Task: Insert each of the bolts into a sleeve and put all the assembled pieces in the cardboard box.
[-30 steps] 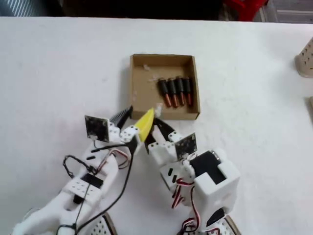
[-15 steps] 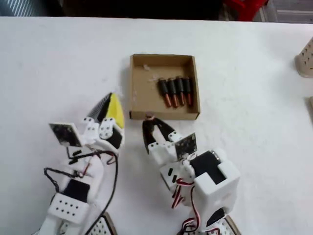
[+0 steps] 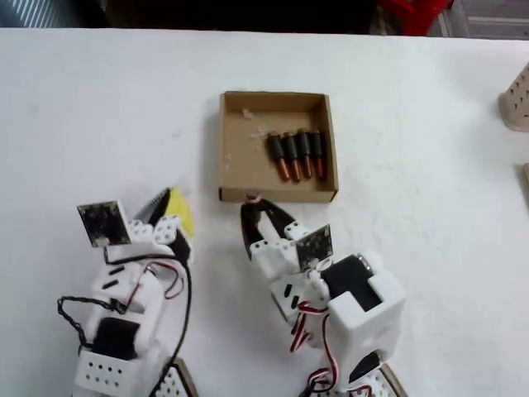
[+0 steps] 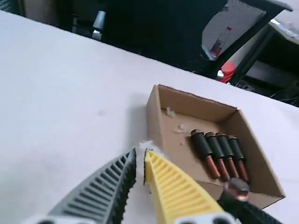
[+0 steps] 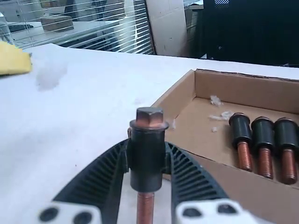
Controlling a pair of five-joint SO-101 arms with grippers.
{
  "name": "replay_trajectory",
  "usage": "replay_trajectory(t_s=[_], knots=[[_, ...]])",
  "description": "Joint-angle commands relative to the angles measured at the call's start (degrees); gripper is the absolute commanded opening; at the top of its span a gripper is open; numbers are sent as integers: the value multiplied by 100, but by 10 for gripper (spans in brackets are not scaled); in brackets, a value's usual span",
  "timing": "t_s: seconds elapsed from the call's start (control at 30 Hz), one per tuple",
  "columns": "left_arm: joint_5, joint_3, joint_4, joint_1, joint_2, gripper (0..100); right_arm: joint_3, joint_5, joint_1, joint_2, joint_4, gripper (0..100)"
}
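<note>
Pulled back from the box over the last second, the left arm now sits lower and further to the left on the counter (image 3: 99, 107), well apart from the right arm; a second ago its yellow finger was right up against the right gripper. The right arm has kept its place.

The left gripper (image 3: 168, 205) has its grey and yellow fingers almost together — a thin slit shows between the tips in the left wrist view — and nothing is between them. It points toward the cardboard box (image 3: 277, 196) from off its left front corner.

The right gripper (image 3: 258, 217) is clamped on one assembled piece (image 5: 146, 149): a black sleeve with a copper bolt through it, the hex head standing above the fingers and the threaded shank showing below the sleeve. The piece is held upright just outside the box's near wall, not yet over the opening.

Inside the box, four more assembled pieces (image 3: 296, 155) lie side by side toward the right wall — black sleeves at the far end, copper threads pointing to the near wall. A few white flecks (image 3: 248, 116) lie on the box floor near its far left corner.
</note>
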Motion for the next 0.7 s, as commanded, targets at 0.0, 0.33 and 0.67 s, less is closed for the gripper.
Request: replay_trajectory(t_s=[0.0,0.33,0.67], knots=[[9,-141,492,-303,-84,68,-132,-62,66,-251,4,16],[-1547,0,2171,-1138,-75,68,18,-18,22,-286,-40,16],[-1890,0,3270,-1376,-75,68,404,-9,207,-963,4,16]])
